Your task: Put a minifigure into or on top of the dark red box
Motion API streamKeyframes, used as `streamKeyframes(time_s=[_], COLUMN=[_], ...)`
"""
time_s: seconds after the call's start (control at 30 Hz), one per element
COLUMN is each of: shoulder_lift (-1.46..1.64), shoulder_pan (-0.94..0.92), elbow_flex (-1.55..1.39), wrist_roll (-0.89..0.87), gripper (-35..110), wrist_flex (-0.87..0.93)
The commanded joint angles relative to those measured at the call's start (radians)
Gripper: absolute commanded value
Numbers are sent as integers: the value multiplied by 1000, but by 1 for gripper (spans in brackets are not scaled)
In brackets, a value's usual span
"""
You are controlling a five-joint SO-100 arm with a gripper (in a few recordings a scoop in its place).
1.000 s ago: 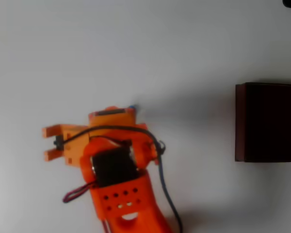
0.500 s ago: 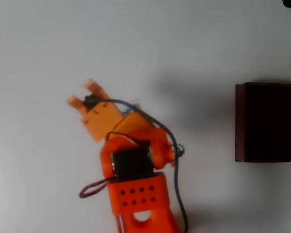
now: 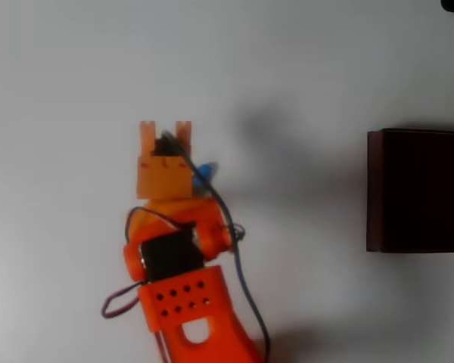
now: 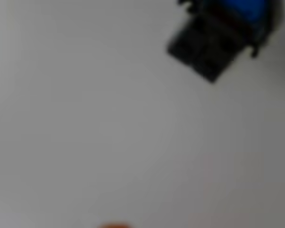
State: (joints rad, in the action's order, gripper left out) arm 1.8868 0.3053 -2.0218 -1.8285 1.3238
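Orange plastic, blocky and layered like 3D-printed parts, makes up the robot arm (image 3: 178,265) in the overhead view, rising from the bottom edge toward the middle of a plain white table (image 3: 76,68). A black motor block sits in its wrist, a perforated orange plate lies below that, and thin dark cables loop along its right side. The gripper (image 3: 166,132) points toward the top of the picture; its 2 short square-ended fingers (image 3: 147,134) stand apart with a narrow gap, holding nothing.

The minifigure (image 3: 204,173) shows overhead as a small blue patch just beside the right edge of the gripper body, mostly hidden beneath it and not between the fingers. The wrist view gives more: the minifigure (image 4: 223,33) lies on the white surface at the upper right, a bright blue torso cut off by the top edge and dark grey, boxy legs angled down to the left. That view is heavily blurred, so finer details cannot be made out.

The dark red box (image 3: 418,190) sits well apart at the right edge overhead, rectangular, with maroon walls and a near-black interior, its right side cut off.
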Motion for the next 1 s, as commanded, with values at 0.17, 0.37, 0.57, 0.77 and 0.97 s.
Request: streamKeyframes(time_s=[0.17, 0.37, 0.57, 0.77, 0.97], shoulder_lift=[-117, -141, -104, -95, -137], shoulder_pan=[-8, -74, -84, -8, 29], elbow_flex=[63, 57, 6, -95, -77], wrist_roll=[-206, -275, -437, -607, -660], gripper=[22, 22, 21, 20, 20], wrist_flex=[-109, -114, -80, -201, -224])
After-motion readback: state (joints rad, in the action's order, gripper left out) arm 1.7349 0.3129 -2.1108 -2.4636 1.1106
